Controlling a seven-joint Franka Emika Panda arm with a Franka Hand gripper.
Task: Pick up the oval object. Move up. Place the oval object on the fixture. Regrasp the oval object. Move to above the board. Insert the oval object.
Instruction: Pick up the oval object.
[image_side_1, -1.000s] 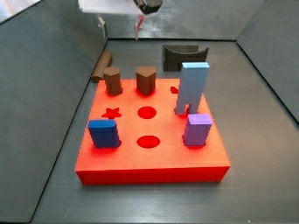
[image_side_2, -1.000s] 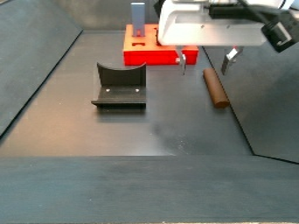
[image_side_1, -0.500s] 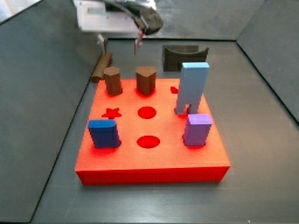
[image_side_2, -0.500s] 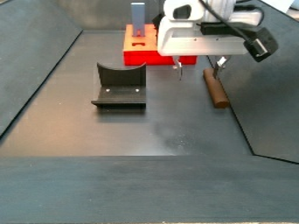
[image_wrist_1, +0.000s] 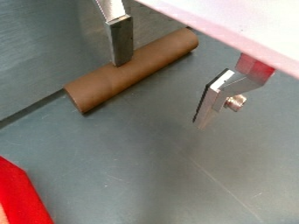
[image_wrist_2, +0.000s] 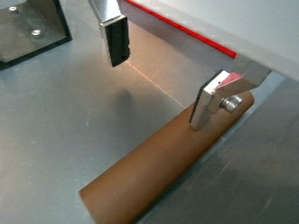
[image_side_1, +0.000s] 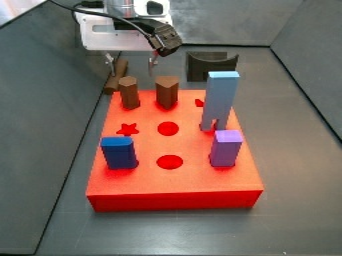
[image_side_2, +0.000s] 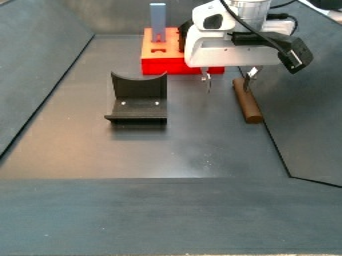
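Observation:
The oval object (image_side_2: 246, 100) is a long brown peg lying flat on the grey floor beside the wall. It shows in both wrist views (image_wrist_1: 128, 74) (image_wrist_2: 152, 171), and behind the short pegs (image_side_1: 118, 74) in a side view. My gripper (image_side_2: 226, 77) hangs open just above it, with nothing between the fingers (image_wrist_1: 163, 92) (image_wrist_2: 159, 94); in a side view it sits near the back left (image_side_1: 135, 60). The dark fixture (image_side_2: 136, 98) (image_side_1: 207, 63) stands apart on the floor, its corner showing in a wrist view (image_wrist_2: 30, 31). The red board (image_side_1: 174, 160) (image_side_2: 163, 62) lies nearby.
On the board stand two short brown pegs (image_side_1: 128, 93) (image_side_1: 166, 92), a tall light-blue block (image_side_1: 221, 100), a purple block (image_side_1: 225, 147) and a blue block (image_side_1: 119, 152). Sloping grey walls (image_side_2: 307, 120) close in the floor, right beside the oval object.
The gripper has come down from high above to just over the oval object, shifting towards it. The jaws stay open and the peg has not moved.

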